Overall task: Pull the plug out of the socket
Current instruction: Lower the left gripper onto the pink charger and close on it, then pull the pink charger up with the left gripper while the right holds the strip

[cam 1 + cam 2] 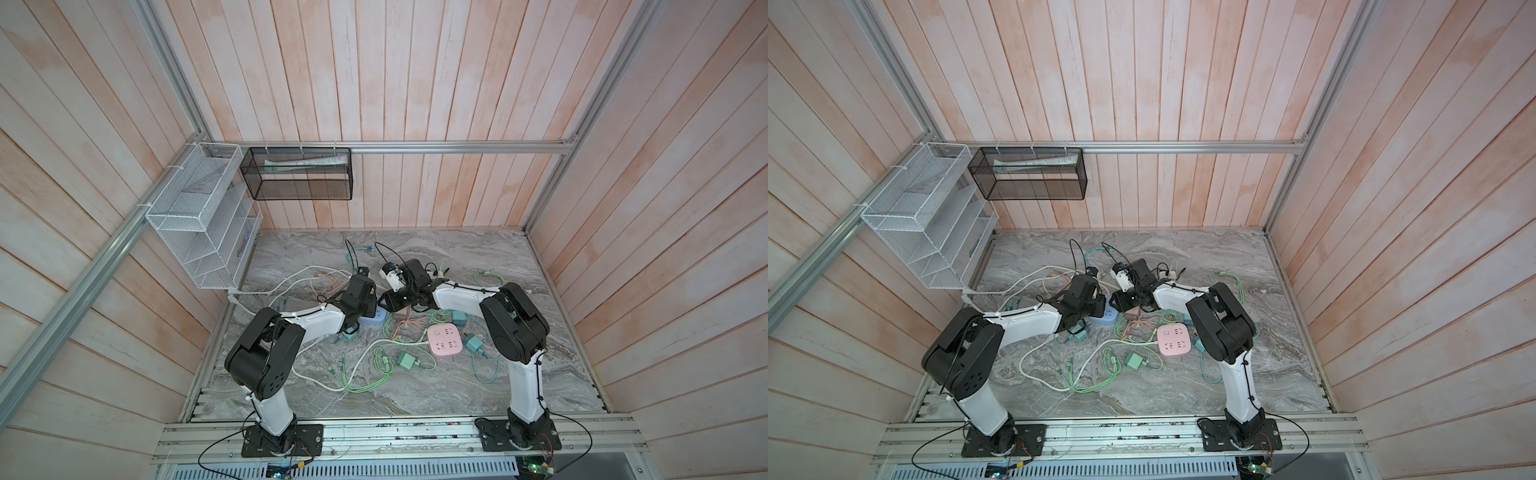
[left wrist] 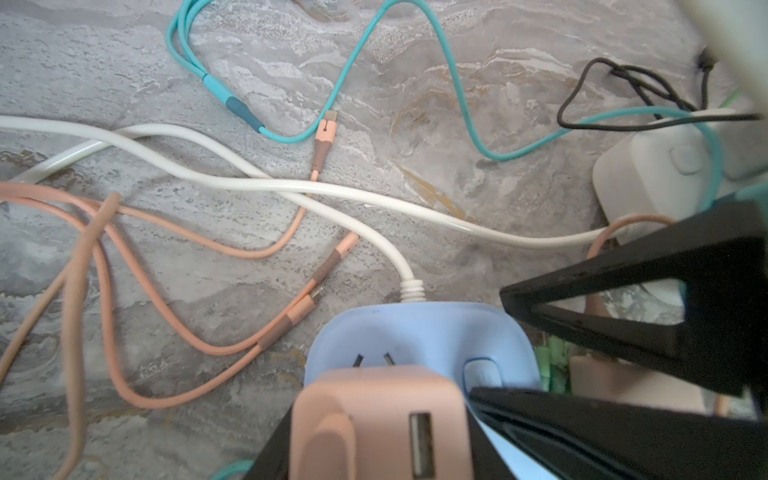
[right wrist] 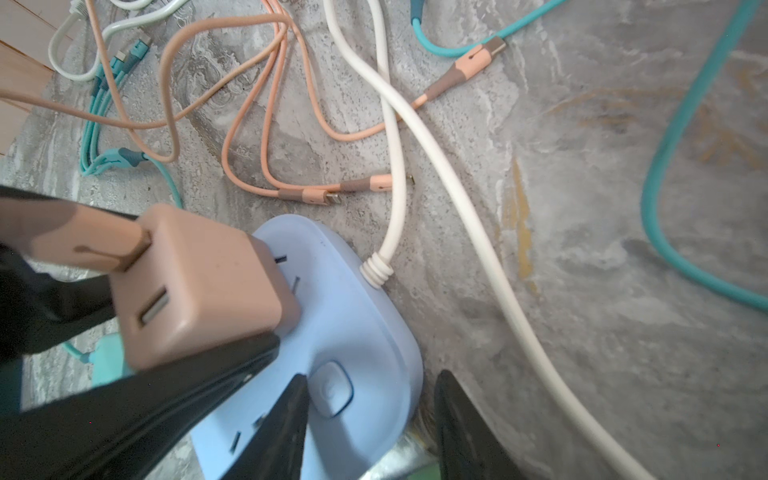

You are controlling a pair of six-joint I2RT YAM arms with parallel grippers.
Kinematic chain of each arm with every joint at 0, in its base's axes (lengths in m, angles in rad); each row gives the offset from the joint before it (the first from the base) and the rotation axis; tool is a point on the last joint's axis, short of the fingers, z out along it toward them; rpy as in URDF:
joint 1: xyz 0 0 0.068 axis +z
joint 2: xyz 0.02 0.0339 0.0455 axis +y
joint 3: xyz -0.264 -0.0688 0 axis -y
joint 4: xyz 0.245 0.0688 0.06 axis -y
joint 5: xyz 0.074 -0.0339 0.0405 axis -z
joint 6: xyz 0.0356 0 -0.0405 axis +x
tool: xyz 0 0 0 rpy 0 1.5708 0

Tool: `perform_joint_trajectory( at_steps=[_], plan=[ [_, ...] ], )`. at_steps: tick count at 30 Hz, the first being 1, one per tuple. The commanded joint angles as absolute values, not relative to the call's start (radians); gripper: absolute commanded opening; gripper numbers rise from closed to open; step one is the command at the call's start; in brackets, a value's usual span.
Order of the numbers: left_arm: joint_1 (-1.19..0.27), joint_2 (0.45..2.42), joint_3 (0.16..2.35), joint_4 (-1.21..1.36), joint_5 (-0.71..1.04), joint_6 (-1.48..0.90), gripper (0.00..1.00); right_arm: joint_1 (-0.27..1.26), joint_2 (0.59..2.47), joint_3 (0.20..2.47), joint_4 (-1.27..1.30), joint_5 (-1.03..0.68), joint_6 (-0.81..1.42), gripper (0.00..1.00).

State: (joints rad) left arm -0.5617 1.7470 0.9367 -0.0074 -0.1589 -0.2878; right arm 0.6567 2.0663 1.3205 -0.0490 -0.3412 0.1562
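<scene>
Close view of a tabletop (image 3: pixel 582 249) strewn with loose cables (image 2: pixel 374 50). The left gripper (image 2: pixel 384 436) is clamped on a pink plug (image 3: pixel 199 286), 1 black finger on each side of its body. The plug sits tilted on a pale blue socket (image 3: pixel 353 324), its base touching the socket's face; whether its pins are seated is hidden. A pink cable (image 3: pixel 75 241) is pushed into the plug's top beside an empty port (image 3: pixel 153 309). The right gripper (image 3: pixel 372 378) is just beside the left gripper, at the socket's near end, its fingers apart: 1 over the face by the button (image 3: pixel 332 388), the other just past the rim. A white cord (image 3: pixel 392 166) leaves the socket's far side, ahead of both grippers, and runs off across the tabletop
</scene>
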Motion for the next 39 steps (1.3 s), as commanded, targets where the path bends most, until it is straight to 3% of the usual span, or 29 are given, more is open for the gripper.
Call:
perform_joint_trajectory(
  at_steps=[1, 21, 28, 39],
  plan=[
    [-0.571, 1.763, 0.963, 0.015, -0.176, -0.282, 0.35, 0.645, 2.143, 1.273, -0.196, -0.249, 0.133, 0.46],
    [-0.654, 1.688, 0.902, 0.123, -0.283, -0.25, 0.26, 0.654, 2.183, 1.273, -0.239, -0.212, 0.117, 0.45],
    [-0.576, 1.617, 0.845, 0.156, -0.156, -0.342, 0.26, 0.653, 2.179, 1.252, -0.236, -0.204, 0.115, 0.45],
    [-0.553, 1.577, 0.839, 0.084, -0.144, -0.334, 0.26, 0.655, 2.171, 1.268, -0.232, -0.207, 0.116, 0.45]
  ],
)
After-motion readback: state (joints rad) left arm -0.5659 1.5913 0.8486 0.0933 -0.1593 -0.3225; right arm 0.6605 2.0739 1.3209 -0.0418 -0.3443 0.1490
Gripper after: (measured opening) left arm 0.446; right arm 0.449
